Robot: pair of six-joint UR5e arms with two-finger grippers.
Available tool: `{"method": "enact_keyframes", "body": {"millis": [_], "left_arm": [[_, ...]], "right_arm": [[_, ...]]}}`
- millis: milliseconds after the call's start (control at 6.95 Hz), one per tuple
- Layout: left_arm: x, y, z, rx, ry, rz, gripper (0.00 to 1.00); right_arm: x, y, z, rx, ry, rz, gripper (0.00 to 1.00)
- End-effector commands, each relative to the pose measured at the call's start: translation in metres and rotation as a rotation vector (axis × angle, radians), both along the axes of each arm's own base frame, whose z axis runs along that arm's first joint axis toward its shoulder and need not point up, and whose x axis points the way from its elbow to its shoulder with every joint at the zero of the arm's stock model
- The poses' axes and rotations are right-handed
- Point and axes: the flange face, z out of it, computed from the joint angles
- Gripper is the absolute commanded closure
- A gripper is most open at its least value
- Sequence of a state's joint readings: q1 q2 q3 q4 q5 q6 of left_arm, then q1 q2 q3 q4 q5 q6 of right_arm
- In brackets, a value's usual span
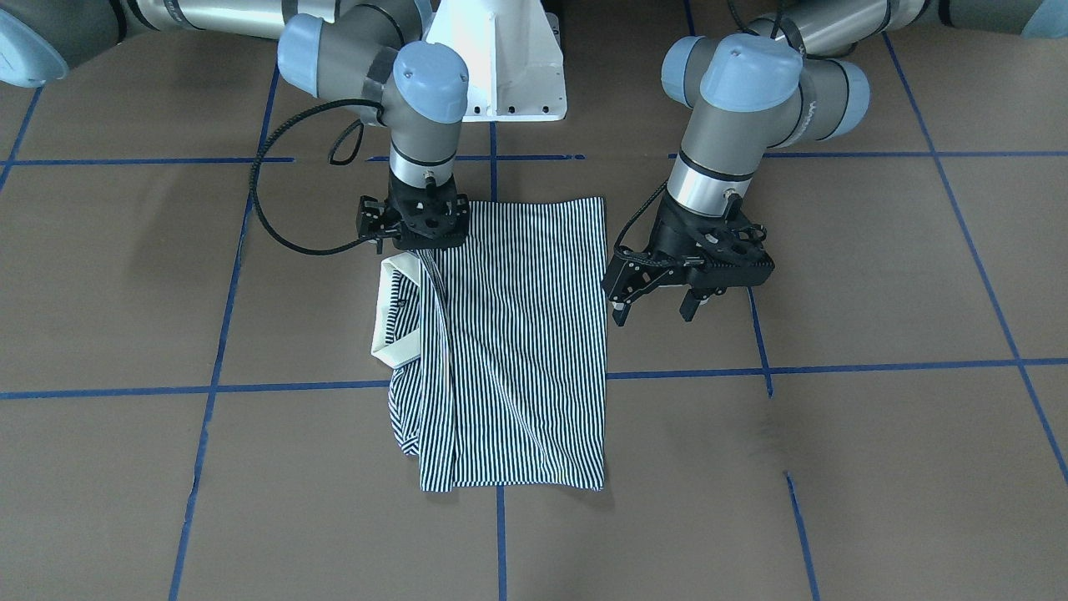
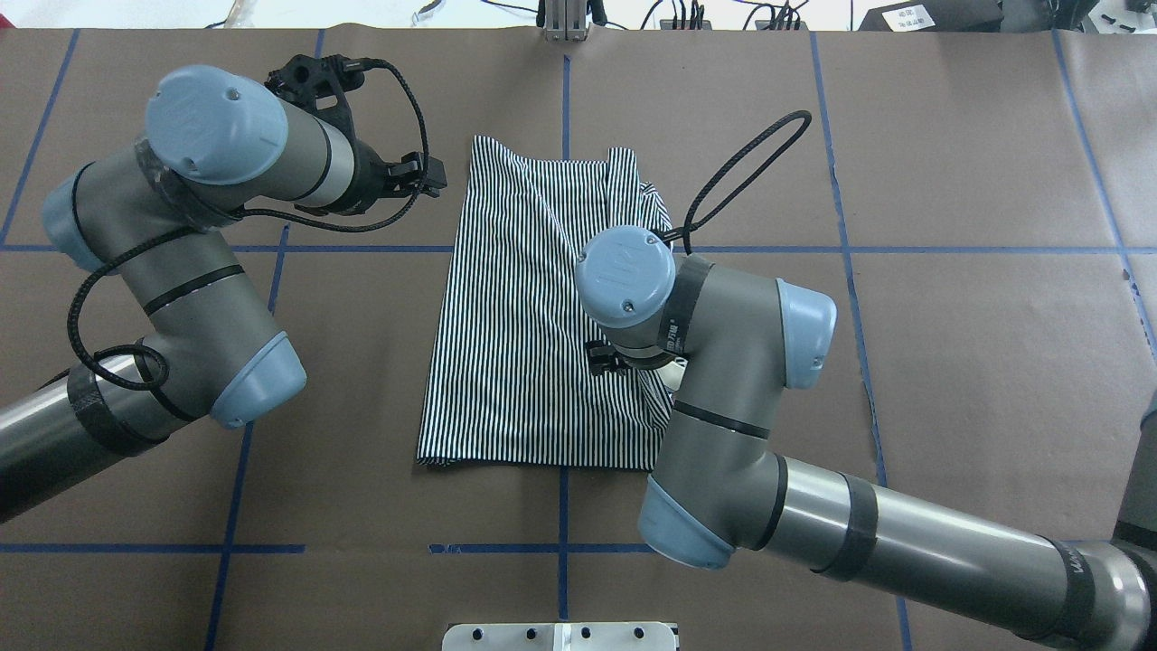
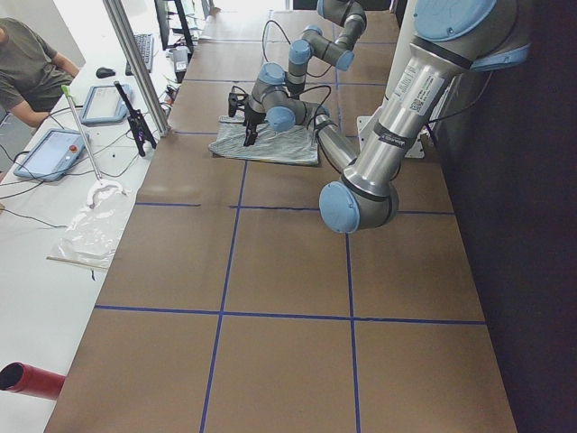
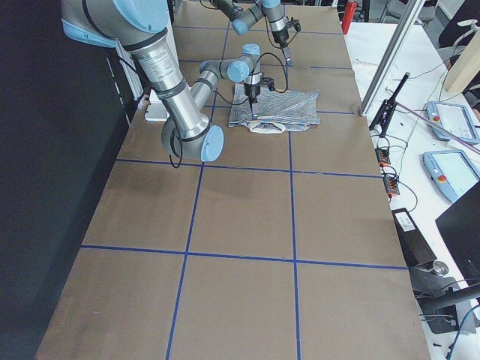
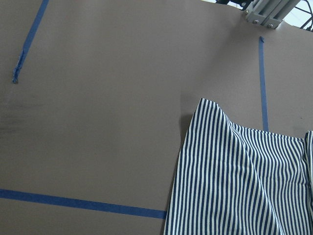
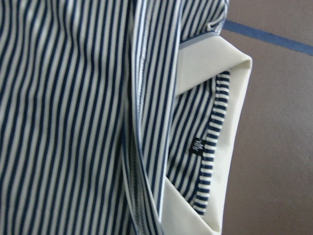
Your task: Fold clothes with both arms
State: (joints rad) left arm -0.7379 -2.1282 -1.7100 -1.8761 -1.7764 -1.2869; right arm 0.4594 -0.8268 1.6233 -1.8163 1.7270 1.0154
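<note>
Roughly half of the work looks done to me. The polo shirt (image 1: 517,334) lies in the middle of the table (image 1: 834,467), in front of the robot's base. It is already a compact rectangle, with one layer laid over the body up to just beside the collar (image 1: 381,321). I judge that at least one more fold is left, and some tidying. The thin navy-and-white stripes lie mostly flat, with soft creases. A bunched piece, maybe a sleeve, sticks out at one corner on the collar side. The left gripper (image 1: 655,307) hangs just beside the edge opposite the cream collar, jaws apart and holding nothing. The right gripper (image 1: 421,229) is low over the cloth near the collar. Its fingers are hidden, so I cannot tell whether it pinches.
</note>
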Motion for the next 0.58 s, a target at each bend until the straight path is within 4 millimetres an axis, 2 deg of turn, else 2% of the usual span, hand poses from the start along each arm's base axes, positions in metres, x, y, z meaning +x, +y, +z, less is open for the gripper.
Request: {"method": "enact_keyframes", "body": {"millis": [0,432], "left_arm": [[0.000,0.000,0.000,0.000,-0.002,0.001,0.00],[0.000,0.000,-0.001,-0.002,0.003,0.000,0.00]], "right_arm": [[-0.016,-0.007,0.001,-0.010,0.011,-0.001,0.00],[-0.017,-0.005,0.039,-0.035,0.065,-0.005,0.00]]}}
